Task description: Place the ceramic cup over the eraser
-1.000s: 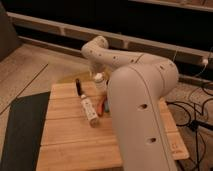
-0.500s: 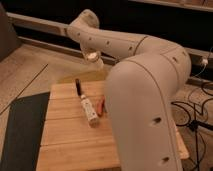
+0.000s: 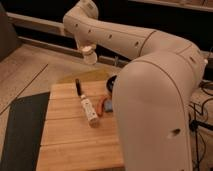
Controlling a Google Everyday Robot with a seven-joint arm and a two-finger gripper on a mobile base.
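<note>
The off-white ceramic cup [image 3: 88,51] hangs in the air at the end of my arm, above and behind the wooden table's far edge. My gripper [image 3: 86,48] is shut on it, mostly hidden by the wrist. The eraser [image 3: 78,86], a narrow black bar, lies on the table's far left part, below and a little left of the cup. The cup and the eraser are well apart.
A longer white bar [image 3: 89,111] lies just in front of the eraser. An orange-red object [image 3: 101,104] and a blue pad [image 3: 108,106] sit beside it. A black bowl [image 3: 111,83] shows partly behind my arm. The wooden table [image 3: 70,147] has a dark mat [image 3: 20,130] at its left.
The arm has swung up and to the left, carrying the cup higher and further left, from beside the bowl toward the space above the eraser.
</note>
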